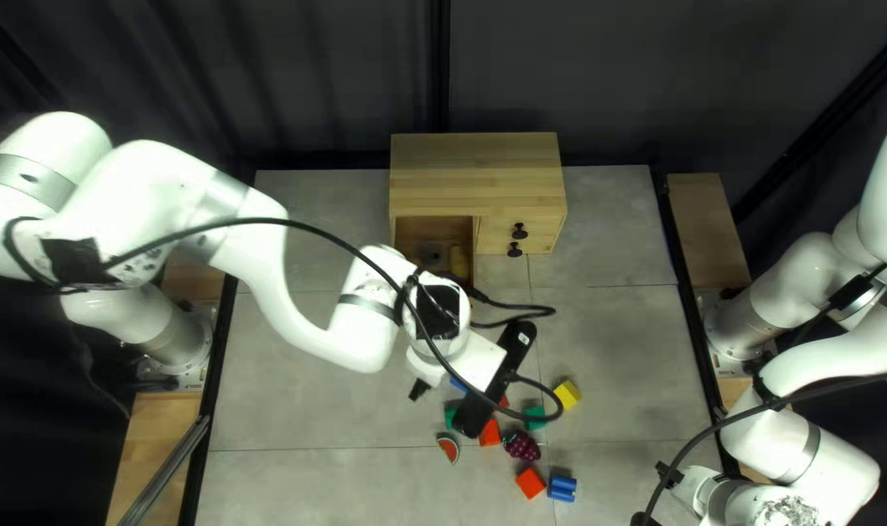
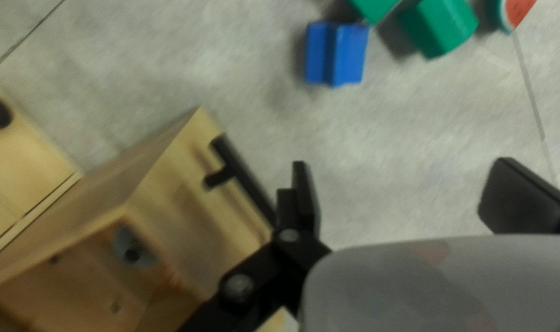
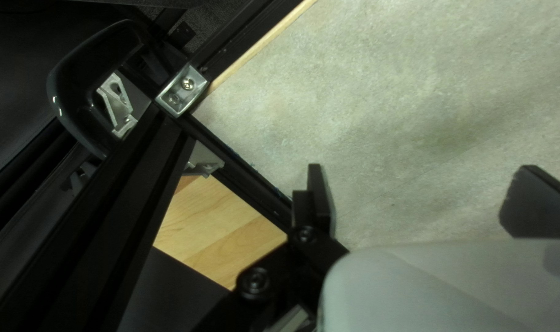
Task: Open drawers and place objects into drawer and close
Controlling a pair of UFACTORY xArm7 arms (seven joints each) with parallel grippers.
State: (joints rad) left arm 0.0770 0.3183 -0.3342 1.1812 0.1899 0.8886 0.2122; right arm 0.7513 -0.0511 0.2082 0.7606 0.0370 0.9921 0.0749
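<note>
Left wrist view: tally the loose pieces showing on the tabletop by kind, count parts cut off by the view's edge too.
Blue block: 1
Green blocks: 2
Watermelon slice: 1
Total: 4

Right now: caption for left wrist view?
Left gripper, jaws open, beside a black bar handle on pale wooden panel, grooved blue block ahead.
</note>
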